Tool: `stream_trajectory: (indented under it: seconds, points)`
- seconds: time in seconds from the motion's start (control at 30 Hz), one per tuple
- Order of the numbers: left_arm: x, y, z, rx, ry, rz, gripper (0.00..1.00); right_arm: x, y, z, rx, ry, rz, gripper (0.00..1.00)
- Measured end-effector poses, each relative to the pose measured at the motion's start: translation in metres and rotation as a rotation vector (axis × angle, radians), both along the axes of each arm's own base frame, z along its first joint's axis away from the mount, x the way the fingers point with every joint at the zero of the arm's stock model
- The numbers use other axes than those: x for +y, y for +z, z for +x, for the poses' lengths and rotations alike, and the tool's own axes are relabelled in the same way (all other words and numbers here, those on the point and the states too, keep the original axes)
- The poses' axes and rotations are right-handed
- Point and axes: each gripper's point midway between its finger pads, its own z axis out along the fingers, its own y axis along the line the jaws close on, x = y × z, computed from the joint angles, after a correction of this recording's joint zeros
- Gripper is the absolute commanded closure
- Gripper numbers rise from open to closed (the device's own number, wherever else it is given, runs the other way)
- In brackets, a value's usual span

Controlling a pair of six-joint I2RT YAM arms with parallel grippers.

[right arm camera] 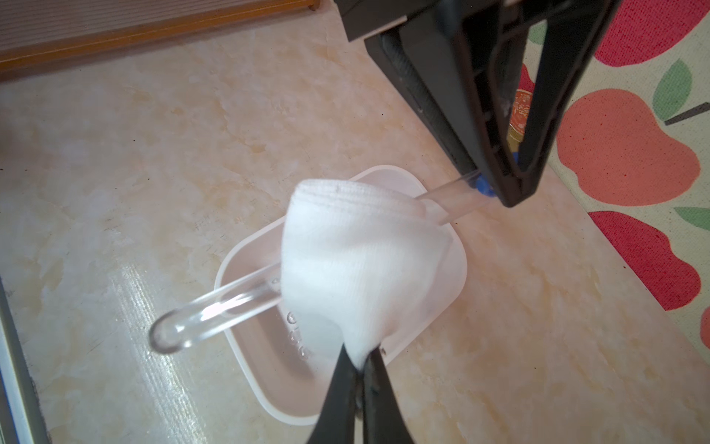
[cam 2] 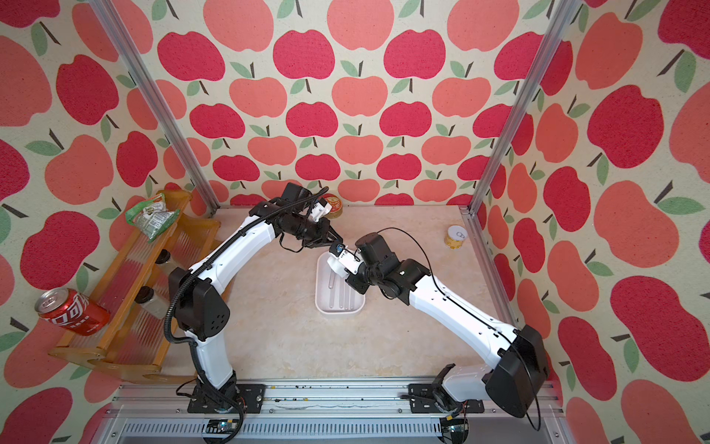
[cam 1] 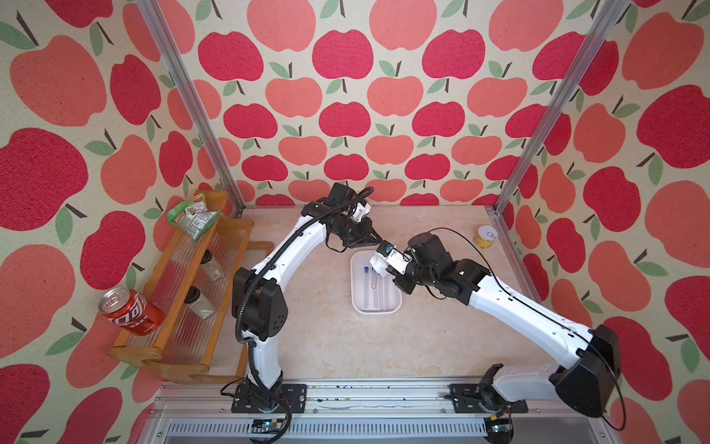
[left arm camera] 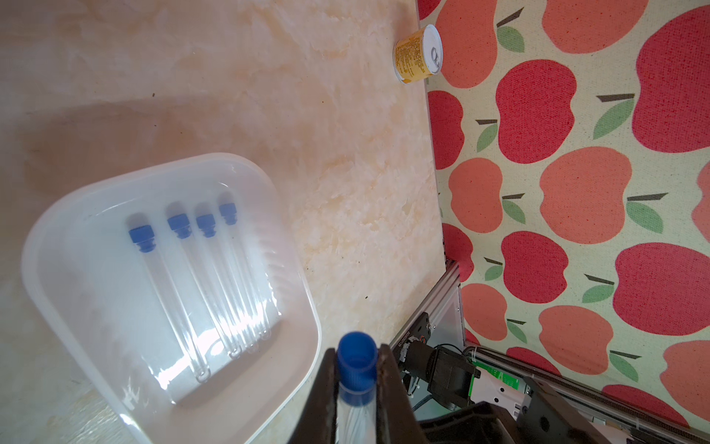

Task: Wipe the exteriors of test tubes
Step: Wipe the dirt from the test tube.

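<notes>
One test tube (right arm camera: 215, 307) is held in the air over the white tray (left arm camera: 299, 307). In the right wrist view it slants from lower left, where its rounded end shows, to upper right. The left gripper (left arm camera: 356, 361) is clamped on its blue-capped end, probably so the whole glass length stays bare for wiping. A white cloth (right arm camera: 361, 261) is draped round the middle of the tube, with its gathered tail pinched in the closed jaws of the right gripper (right arm camera: 361, 357). Held that way the fabric can slide along the glass (how snugly it wraps cannot be told).

The other four tubes (left arm camera: 207, 288) lie side by side in the tray, left of centre in the left wrist view, caps all pointing the same way. Working above the tray likely keeps a slipped tube from rolling off. A yellow can (left arm camera: 417, 54) stands well apart, at the upper right of the tabletop.
</notes>
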Motion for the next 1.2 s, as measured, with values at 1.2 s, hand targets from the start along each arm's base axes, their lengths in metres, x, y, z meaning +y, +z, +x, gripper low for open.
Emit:
stream_trajectory:
  seconds: [1.2]
  points:
    - [-0.002,0.007,0.0,0.012,-0.007,-0.063,0.85,0.013,-0.011,-0.04,-0.038,0.168,0.003,1.0]
